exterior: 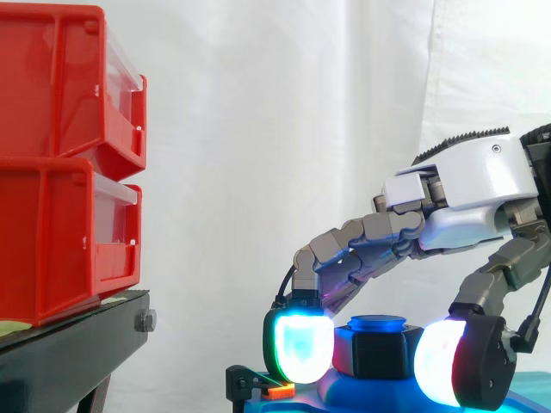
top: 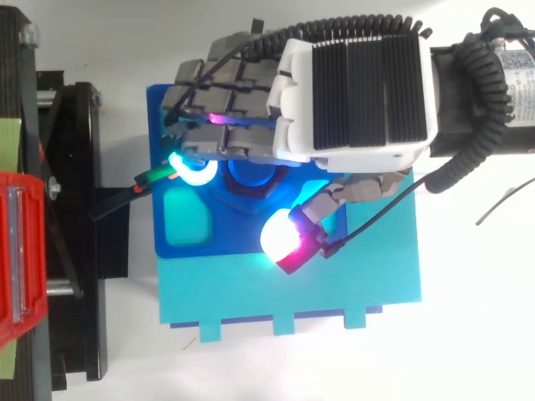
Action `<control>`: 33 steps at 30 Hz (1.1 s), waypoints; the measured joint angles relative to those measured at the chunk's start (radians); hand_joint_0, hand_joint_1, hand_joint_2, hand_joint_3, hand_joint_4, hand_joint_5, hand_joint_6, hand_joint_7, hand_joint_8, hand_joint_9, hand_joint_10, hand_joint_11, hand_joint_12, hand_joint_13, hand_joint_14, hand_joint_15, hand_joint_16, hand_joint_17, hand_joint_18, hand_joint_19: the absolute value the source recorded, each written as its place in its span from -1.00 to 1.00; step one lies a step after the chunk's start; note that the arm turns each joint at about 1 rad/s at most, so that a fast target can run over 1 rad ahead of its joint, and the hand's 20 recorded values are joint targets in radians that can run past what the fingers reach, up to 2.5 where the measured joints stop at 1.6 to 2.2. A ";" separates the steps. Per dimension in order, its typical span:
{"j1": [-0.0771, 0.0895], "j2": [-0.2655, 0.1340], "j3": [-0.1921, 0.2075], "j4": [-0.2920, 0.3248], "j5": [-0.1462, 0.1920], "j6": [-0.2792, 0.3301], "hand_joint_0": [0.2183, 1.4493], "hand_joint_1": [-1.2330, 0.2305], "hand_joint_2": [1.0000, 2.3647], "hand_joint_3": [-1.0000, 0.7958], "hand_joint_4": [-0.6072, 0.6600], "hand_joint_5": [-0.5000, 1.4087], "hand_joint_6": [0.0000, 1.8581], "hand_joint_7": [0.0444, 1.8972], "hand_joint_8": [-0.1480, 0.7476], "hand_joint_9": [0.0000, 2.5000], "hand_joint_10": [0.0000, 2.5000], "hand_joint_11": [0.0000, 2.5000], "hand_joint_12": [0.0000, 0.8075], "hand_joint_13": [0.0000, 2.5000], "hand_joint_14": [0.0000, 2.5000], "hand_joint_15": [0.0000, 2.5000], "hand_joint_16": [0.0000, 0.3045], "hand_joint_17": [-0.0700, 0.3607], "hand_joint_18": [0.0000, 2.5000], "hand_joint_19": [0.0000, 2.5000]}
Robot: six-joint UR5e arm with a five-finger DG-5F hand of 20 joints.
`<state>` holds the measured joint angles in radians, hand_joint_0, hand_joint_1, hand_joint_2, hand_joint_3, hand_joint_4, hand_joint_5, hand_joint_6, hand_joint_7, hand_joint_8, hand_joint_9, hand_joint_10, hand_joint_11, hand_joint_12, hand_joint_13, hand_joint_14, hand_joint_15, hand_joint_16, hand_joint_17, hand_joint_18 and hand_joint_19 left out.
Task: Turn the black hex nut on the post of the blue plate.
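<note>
The black hex nut (exterior: 379,353) sits on the blue post (exterior: 377,324) of the blue plate (top: 376,259), low in the side view. My hand (exterior: 469,181) arches over it from the right, fingers curled down on both sides. One glowing fingertip (exterior: 297,344) presses against the nut's left face, and the thumb pad (exterior: 441,361) stands clear of it. From above, the fingers cover only the upper edge of the nut (top: 251,180), with a cyan fingertip (top: 194,171) to its left and the thumb pad (top: 280,238) below it.
Two stacked red bins (exterior: 60,163) stand on a black stand (exterior: 77,335) at the left. A small black clip with an orange and green piece (top: 155,175) sticks out from the plate's left edge. A white curtain hangs behind.
</note>
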<state>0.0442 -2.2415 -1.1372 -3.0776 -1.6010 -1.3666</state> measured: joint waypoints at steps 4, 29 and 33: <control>0.007 0.000 0.021 0.001 0.005 0.014 -0.73 -0.21 -1.00 -0.44 0.27 -0.73 -0.46 -0.18 -0.10 -0.77 -1.00 -0.96 0.01 -0.77 -1.00 -0.90 -0.59 -0.02 -0.73 -0.74; 0.019 0.090 0.126 -0.335 0.111 0.162 -0.69 -0.10 -1.00 -0.44 0.28 -0.72 -0.46 -0.19 -0.10 -0.77 -1.00 -0.97 -0.01 -0.79 -1.00 -0.91 -0.60 -0.04 -0.74 -0.73; 0.024 0.184 0.030 -0.264 0.129 0.201 -0.69 -0.09 -1.00 -0.44 0.28 -0.72 -0.46 -0.20 -0.10 -0.77 -1.00 -0.97 -0.01 -0.78 -1.00 -0.91 -0.60 -0.05 -0.74 -0.73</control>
<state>0.0677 -2.0579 -1.1074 -3.3413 -1.4717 -1.1653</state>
